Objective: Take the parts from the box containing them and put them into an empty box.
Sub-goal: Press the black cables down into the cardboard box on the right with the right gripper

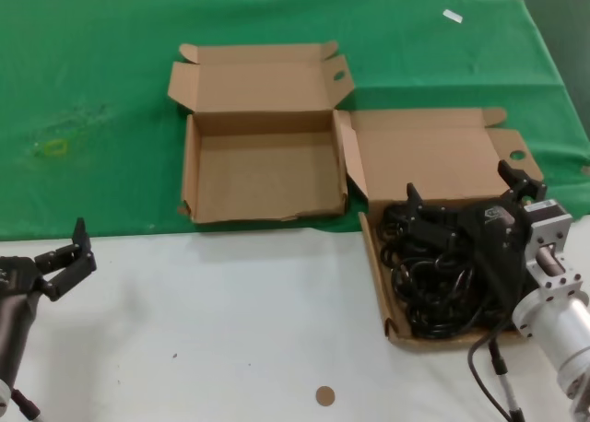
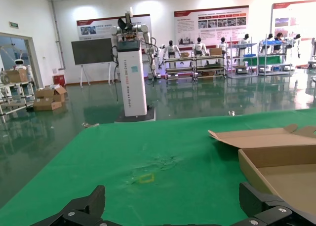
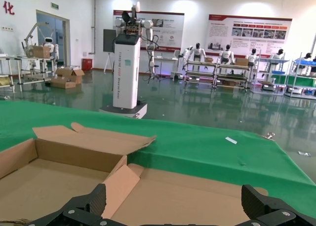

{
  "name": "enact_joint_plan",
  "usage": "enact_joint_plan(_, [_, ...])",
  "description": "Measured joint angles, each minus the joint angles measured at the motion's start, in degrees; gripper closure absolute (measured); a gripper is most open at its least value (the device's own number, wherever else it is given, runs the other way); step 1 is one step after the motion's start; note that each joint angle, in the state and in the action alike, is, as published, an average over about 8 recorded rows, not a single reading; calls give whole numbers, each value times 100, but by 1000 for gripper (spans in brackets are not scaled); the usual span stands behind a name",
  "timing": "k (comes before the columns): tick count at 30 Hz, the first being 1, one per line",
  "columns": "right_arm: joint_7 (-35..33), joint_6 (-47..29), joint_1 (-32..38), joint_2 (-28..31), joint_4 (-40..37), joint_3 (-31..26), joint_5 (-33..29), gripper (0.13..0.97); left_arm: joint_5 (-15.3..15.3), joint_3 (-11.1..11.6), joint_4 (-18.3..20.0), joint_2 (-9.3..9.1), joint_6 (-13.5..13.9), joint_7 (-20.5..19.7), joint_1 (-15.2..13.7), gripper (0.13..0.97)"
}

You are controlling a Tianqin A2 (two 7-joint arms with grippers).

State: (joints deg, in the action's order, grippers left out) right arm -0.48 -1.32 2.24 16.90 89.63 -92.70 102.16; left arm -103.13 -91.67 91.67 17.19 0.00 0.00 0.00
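Parts (image 1: 433, 288) are a tangled black heap; right gripper (image 1: 466, 205), spread wide above them, may drag several out, spilling short of empty box (image 1: 263, 175). Left gripper (image 1: 69, 261) idles, spread.

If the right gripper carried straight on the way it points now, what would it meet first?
Probably the raised lid of the box of black parts. The right gripper, jaws open, hovers over that box, aimed at its lid and the green cloth beyond; depth is unclear.

Green cloth (image 1: 111, 90) over far half of white table (image 1: 230, 330); small brown disc (image 1: 324, 396) near front edge
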Motion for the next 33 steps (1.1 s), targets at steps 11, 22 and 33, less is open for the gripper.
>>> enact_joint_plan(11, [-116,-106,-2,-106,7,95,-50,129,1,0,0,0,0,0,0,191])
enact_joint_plan(22, [-230,-203,-62,-71,55,199,-94,129,1,0,0,0,0,0,0,370])
enact_joint_plan(33, [-131,-428,-93,597,62,46,-193,129,1,0,0,0,0,-2,0,547])
